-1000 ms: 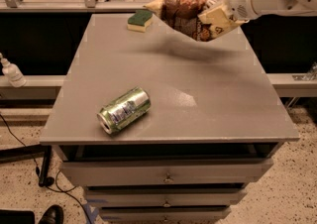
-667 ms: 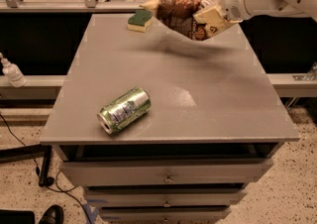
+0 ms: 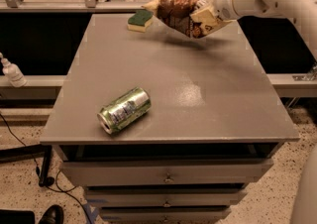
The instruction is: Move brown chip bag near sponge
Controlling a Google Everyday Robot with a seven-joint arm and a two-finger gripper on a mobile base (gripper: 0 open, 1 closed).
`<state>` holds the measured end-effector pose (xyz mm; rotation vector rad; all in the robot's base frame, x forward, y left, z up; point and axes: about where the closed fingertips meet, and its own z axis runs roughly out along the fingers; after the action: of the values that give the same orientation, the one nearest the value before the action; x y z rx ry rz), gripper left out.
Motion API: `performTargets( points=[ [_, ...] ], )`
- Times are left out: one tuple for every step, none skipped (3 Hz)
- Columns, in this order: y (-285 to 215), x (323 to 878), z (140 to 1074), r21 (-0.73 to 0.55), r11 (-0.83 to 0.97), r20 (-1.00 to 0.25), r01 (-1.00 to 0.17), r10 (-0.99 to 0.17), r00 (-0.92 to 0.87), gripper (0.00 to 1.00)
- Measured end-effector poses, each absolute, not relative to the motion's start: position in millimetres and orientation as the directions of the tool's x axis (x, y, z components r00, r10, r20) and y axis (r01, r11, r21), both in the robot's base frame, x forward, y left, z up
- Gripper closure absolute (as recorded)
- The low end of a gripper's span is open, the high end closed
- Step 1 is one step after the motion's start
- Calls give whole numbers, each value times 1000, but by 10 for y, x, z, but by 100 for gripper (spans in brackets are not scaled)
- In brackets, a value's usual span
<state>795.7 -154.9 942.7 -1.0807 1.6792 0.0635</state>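
The brown chip bag (image 3: 181, 14) is dark brown and crinkly with pale yellow ends. It hangs above the far part of the grey table (image 3: 178, 79). My gripper (image 3: 204, 11) comes in from the upper right on a white arm and is shut on the bag's right half. The sponge (image 3: 139, 20), green on top and yellow below, lies at the table's far edge. The bag's left end is just right of the sponge, very close to it.
A green-silver drink can (image 3: 124, 110) lies on its side near the table's front left. Drawers (image 3: 166, 174) sit under the table top. A small white bottle (image 3: 11, 71) stands on a ledge at left. A rail runs behind the table.
My gripper has carried the chip bag slightly left and toward the far edge, closer to the sponge. The can and sponge have not moved.
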Motion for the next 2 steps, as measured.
performTargets(
  points=[
    [-1591,8324,9356,-480,603,-781,-637,-624,-2,100],
    [-1602,8609,9283,-513,601,-761,-613,-648,2,100]
  ],
)
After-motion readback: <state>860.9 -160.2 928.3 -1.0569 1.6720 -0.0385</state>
